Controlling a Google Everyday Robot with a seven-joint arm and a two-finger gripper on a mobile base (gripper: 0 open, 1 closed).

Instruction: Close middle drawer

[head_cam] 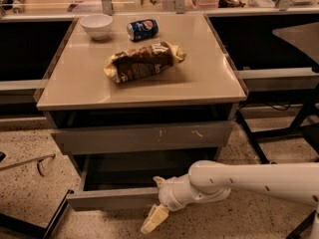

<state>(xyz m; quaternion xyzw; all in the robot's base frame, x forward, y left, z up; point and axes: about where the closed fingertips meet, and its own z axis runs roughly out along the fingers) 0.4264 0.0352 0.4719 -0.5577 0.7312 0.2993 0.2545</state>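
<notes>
The middle drawer (pixel 112 198) is pulled out at the bottom of the cabinet, showing a plain grey front and a dark shallow box behind it. Above it is the taller grey front with pale scratch marks (pixel 144 136), also standing slightly out. My gripper (pixel 156 200) comes in from the right on a white arm and sits at the middle drawer's front edge, right of centre. It is open: one finger (pixel 159 181) shows above the front, over the box, and the other (pixel 153 219) hangs below and in front of it.
On the cabinet top (pixel 209 78) lie a white bowl (pixel 96 25), a blue soda can (pixel 142 29) and a brown snack bag (pixel 143 61). Dark table legs (pixel 259 138) stand at the right. Speckled floor (pixel 30 183) lies at the left.
</notes>
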